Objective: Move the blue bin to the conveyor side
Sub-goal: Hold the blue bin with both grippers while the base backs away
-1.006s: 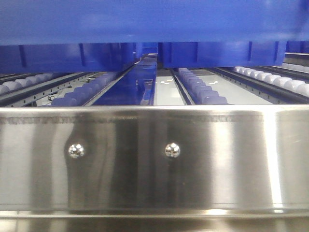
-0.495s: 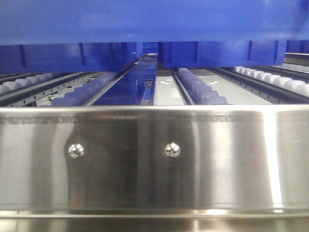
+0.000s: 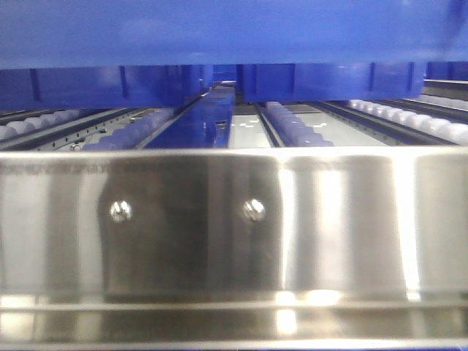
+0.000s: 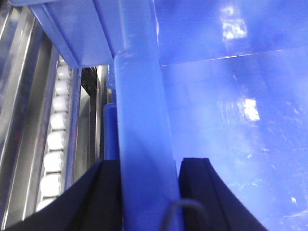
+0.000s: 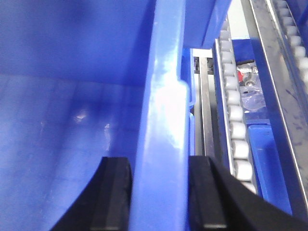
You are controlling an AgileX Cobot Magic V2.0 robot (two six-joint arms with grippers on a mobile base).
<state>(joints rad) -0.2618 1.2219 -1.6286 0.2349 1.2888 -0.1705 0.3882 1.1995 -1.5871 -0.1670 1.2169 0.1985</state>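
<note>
The blue bin (image 3: 234,33) filled the whole top of the front view as a broad glossy wall. It sat above the roller lanes (image 3: 292,128) and beyond the stainless-steel rail (image 3: 351,219), and its lower edge ran level across the frame. Whether it rested on the rollers or hung clear of them could not be told from this angle.

In the left wrist view, the bin's thick rim ran up the middle of the frame, with the shiny interior to its right. The left end effector (image 4: 151,162) was clamped over that rim. One black finger (image 4: 103,192) was outside the wall and the other inside, and both lay pressed against the plastic.

In the right wrist view, the right end effector (image 5: 158,160) gripped the opposite rim in the same manner. One finger (image 5: 113,197) was on the interior side and its partner on the outer side, both closed tight on the wall.

Outside the bin on the left side, a row of white rollers (image 4: 55,139) ran beside steel rails. On the right side, a similar row of rollers (image 5: 236,130) ran past a small red part (image 5: 245,74) and a lower blue piece (image 5: 267,163).

In the front view, ribbed blue crates (image 3: 95,88) stood behind and below the bin. Two round rivets (image 3: 121,211) showed on the rail in the foreground.
</note>
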